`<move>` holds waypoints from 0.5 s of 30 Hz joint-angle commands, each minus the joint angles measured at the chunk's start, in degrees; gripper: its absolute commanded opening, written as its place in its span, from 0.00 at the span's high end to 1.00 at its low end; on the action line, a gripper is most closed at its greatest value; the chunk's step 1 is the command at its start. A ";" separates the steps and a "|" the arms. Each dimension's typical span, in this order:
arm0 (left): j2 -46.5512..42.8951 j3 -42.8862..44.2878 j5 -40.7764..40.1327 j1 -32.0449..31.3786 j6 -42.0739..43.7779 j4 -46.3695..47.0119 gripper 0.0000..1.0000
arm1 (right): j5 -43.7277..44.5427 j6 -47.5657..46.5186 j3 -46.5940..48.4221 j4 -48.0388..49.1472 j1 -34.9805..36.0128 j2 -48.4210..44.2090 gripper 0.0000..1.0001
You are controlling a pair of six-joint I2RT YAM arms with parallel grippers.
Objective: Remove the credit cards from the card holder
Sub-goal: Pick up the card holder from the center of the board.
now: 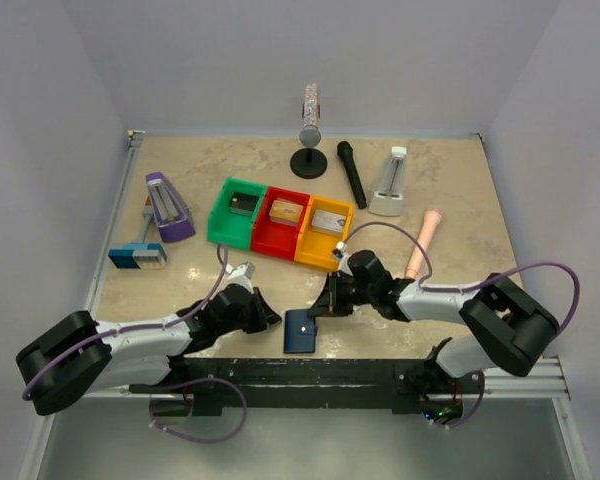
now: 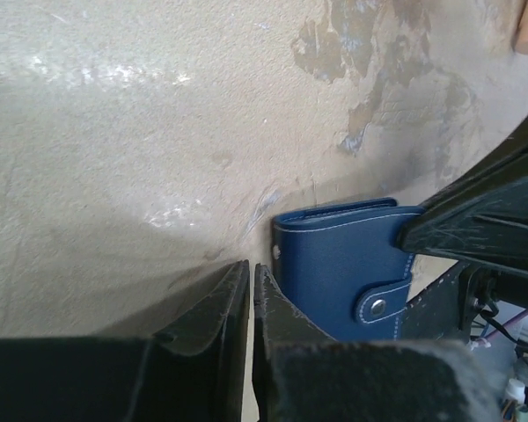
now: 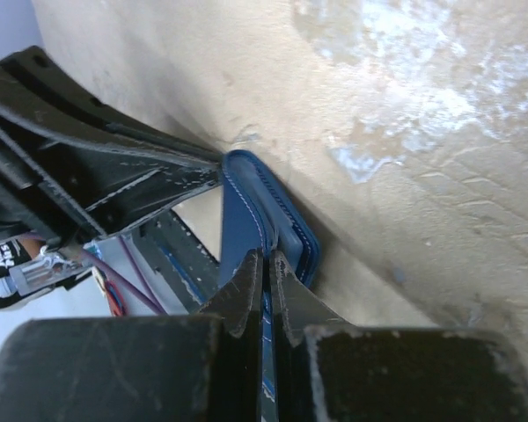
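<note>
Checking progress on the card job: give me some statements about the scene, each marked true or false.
1. The card holder is closed, with its snap strap fastened. True.
2. A yellow card lies on the table beside the holder. False: no card shows outside it.
3. The right fingers are shut on the card holder's edge. True.
4. The left fingers stand wide open. False: they are nearly shut, with nothing between them, beside the holder.
5. The card holder sits in the green bin. False: it is out on the table, between the two pairs of fingers.
</note>
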 commanded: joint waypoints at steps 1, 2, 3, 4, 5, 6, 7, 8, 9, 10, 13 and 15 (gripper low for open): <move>-4.77 -1.82 -4.28 -0.37 0.16 -7.35 0.86 | 0.00 -4.11 0.93 -3.26 0.13 -7.04 1.00; -6.18 -2.00 -5.16 -0.29 0.51 -7.79 0.83 | 1.23 -5.60 1.55 -6.15 0.05 -9.15 1.00; -8.20 -2.43 -5.95 -0.29 0.86 -7.88 0.81 | 2.20 -7.01 2.33 -8.79 0.05 -11.44 1.00; -10.31 -2.79 -6.83 -0.29 1.30 -7.88 0.78 | 3.34 -8.76 3.39 -12.13 0.05 -13.63 1.00; -13.11 -3.40 -7.79 -0.29 1.74 -7.62 0.74 | 3.96 -10.08 4.88 -15.12 0.05 -15.22 1.00; -15.05 -4.10 -8.50 -0.29 2.53 -7.01 0.69 | 4.40 -11.66 5.94 -17.50 -0.04 -16.72 1.00; -18.64 -4.54 -9.46 -0.29 3.14 -6.66 0.63 | 4.49 -12.98 6.90 -20.83 0.05 -18.56 1.00; -21.11 -4.98 -11.04 -0.29 3.32 -6.83 0.58 | 4.58 -13.95 7.70 -22.43 0.05 -19.71 1.00; -24.10 -5.34 -11.92 -0.29 3.50 -7.00 0.54 | 4.49 -14.75 8.40 -23.83 -0.04 -20.94 1.00; -26.39 -5.60 -12.89 -0.20 3.85 -7.09 0.50 | 4.32 -15.28 9.02 -24.98 0.05 -22.08 1.00; -33.07 -5.43 -13.78 -0.02 4.73 -7.53 0.39 | 2.21 -16.77 11.12 -27.71 0.05 -24.29 1.00; -36.15 -5.43 -11.94 0.06 6.13 -5.78 0.35 | 0.37 -17.48 12.53 -29.38 0.05 -25.52 1.00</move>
